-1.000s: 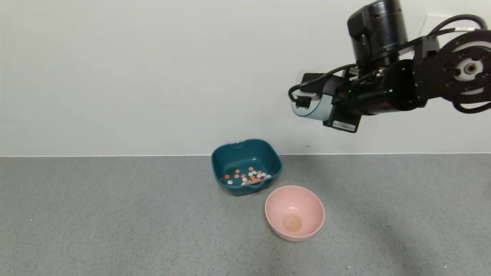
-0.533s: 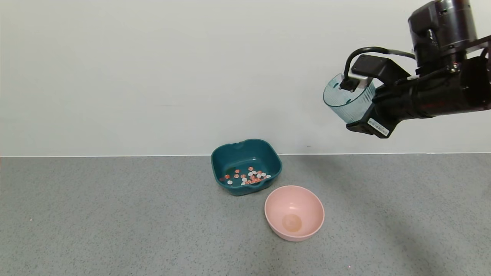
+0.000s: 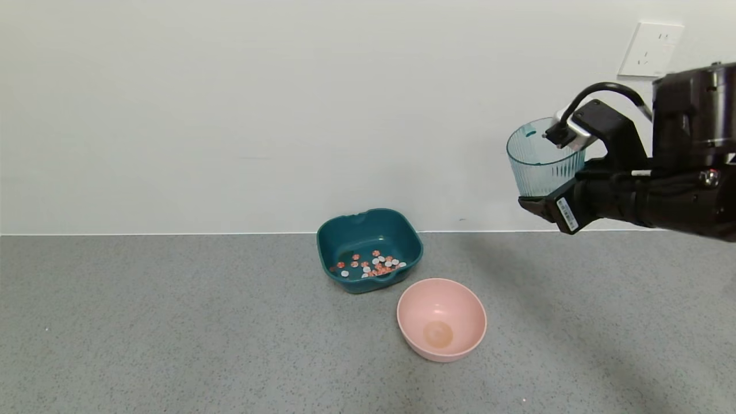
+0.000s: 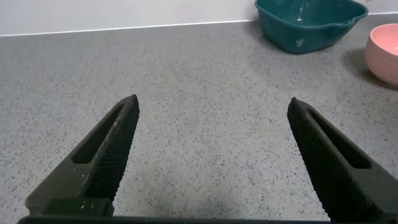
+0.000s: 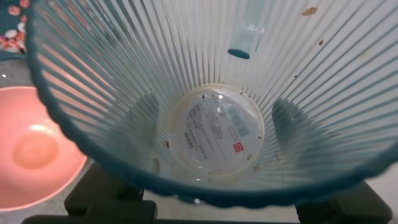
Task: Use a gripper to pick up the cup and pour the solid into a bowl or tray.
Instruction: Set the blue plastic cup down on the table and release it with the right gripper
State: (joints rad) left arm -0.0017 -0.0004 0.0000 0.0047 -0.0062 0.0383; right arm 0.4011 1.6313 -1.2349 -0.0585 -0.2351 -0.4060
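Observation:
My right gripper [image 3: 552, 192] is shut on the ribbed blue-green cup [image 3: 541, 156] and holds it upright, high above the counter at the right. The right wrist view looks down into the cup [image 5: 211, 130]; it is empty apart from a few crumbs. The orange-red and white solid [image 3: 371, 264] lies in the dark teal basin [image 3: 351, 227] at the back of the counter, well left of and below the cup. My left gripper [image 4: 211, 106] is open and empty over bare counter; the basin [image 4: 280, 25] shows far off in its view.
A round pink bowl [image 3: 441, 293] stands just in front of and right of the basin, also in the right wrist view [image 5: 18, 180] and the left wrist view [image 4: 385, 53]. A white wall socket [image 3: 650, 49] is at the upper right. The counter is grey speckled.
My right gripper has swung the cup from lying tipped on its side to upright and moved it to the right, away from the basin. The solid in the basin has not moved.

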